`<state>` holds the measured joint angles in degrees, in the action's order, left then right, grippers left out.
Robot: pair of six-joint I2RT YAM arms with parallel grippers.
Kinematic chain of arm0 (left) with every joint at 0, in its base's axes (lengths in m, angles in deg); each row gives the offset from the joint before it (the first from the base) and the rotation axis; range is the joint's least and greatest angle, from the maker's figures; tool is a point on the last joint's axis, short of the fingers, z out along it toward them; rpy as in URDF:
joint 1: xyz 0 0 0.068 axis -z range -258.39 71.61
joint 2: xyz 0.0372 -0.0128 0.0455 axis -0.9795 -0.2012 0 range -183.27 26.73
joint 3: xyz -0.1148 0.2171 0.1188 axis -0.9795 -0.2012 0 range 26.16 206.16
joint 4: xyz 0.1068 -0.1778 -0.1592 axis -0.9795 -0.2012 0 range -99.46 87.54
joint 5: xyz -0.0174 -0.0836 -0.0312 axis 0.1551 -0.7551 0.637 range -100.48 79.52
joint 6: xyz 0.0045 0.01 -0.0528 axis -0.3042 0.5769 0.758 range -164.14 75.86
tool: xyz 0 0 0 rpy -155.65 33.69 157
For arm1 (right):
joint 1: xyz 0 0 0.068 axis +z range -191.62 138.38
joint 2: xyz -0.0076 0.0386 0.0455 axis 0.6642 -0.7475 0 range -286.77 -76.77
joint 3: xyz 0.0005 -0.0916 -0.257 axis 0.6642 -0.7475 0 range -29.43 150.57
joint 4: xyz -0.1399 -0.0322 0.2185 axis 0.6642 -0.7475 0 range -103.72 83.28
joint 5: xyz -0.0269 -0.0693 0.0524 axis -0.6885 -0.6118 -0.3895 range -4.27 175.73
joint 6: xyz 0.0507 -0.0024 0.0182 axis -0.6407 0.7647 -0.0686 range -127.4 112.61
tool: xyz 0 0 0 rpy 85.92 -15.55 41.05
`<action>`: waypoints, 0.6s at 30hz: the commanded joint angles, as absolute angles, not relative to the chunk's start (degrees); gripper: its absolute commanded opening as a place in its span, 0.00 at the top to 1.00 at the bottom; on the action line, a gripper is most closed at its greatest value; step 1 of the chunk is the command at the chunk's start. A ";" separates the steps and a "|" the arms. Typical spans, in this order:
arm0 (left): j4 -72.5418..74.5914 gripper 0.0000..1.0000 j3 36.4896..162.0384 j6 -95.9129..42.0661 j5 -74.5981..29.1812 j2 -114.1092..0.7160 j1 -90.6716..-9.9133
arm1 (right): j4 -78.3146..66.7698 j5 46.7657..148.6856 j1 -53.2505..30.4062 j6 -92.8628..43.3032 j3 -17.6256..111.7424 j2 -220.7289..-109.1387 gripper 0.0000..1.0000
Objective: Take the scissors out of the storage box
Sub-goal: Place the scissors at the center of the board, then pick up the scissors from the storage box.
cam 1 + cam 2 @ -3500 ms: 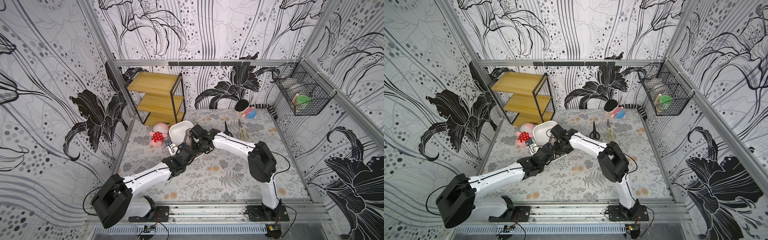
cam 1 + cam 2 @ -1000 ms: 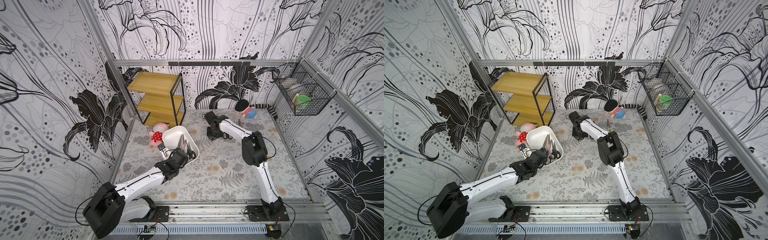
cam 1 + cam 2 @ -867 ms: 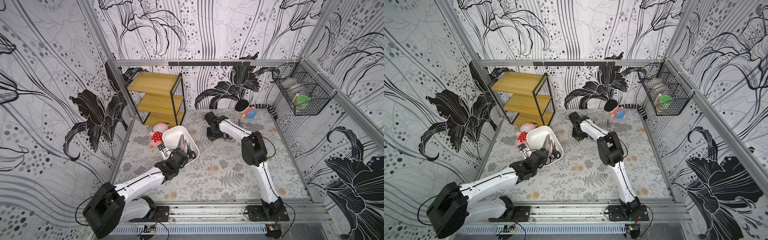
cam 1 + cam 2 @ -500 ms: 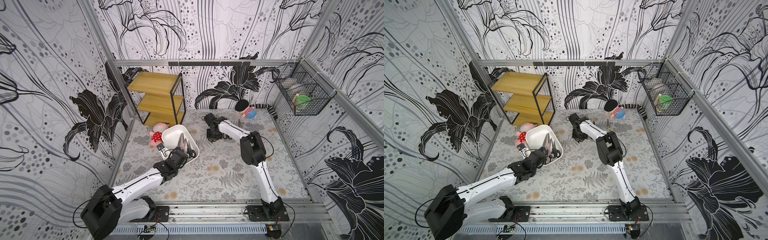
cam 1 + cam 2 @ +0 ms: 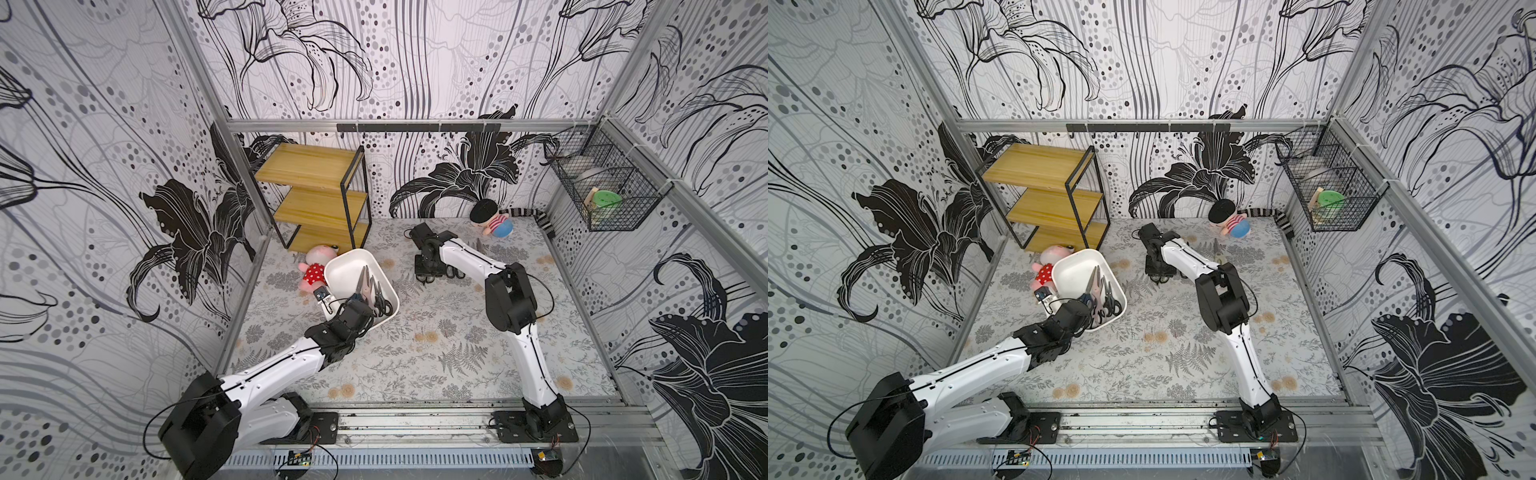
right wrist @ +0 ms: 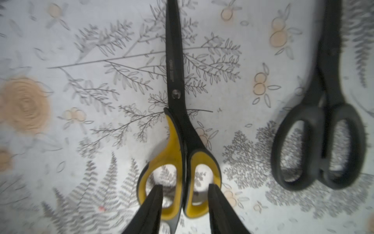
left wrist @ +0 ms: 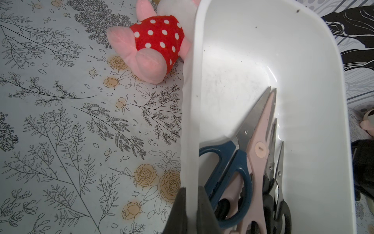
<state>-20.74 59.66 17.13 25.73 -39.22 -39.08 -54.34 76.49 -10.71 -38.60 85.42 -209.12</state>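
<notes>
**Right wrist view: right fingers (image 6: 148,210) released over yellow-black scissors (image 6: 176,91)**

Right wrist: fingers parted, one over each yellow loop, w/ the handle's middle bars btwn them. Gaps show on both sides, so nothing is gripped. Pair lies flat on bench (image 6: 60,50), blades closed, tips pointing away from fingers. All-black pair (image 6: 327,101) lies just beside it, approx. parallel, not touching.

Left wrist: left fingers (image 7: 179,212) clenched on side wall of storage box (image 7: 242,50), one finger inside, one outside. Inside the box, bunched at the fingers' end and overlapping: dark-blue pair (image 7: 242,162), pink pair (image 7: 261,141), black pairs (image 7: 280,192). Tips point toward the bare far end. Plush pig (image 7: 153,44) lies just beside the box's outer wall.

Both top views: box is on the bench's left half, near wooden shelf (image 5: 316,178). The scissors under the right fingers lie well apart from it, toward back centre. Doll (image 5: 492,222) by back wall; wire basket (image 5: 602,195) on right wall.
</notes>
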 commanded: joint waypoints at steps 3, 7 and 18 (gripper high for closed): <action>-13.19 1.00 62.36 16.64 24.42 -41.12 -39.44 | -51.12 80.32 -10.80 -36.29 80.36 -196.12 0.58; -11.48 1.00 64.43 15.81 21.73 -43.37 -39.69 | -43.75 89.17 -10.65 -36.07 71.80 -188.60 0.61; -7.81 1.00 71.51 12.53 13.27 -50.03 -39.98 | -36.36 96.85 -4.00 -34.98 59.52 -180.71 0.67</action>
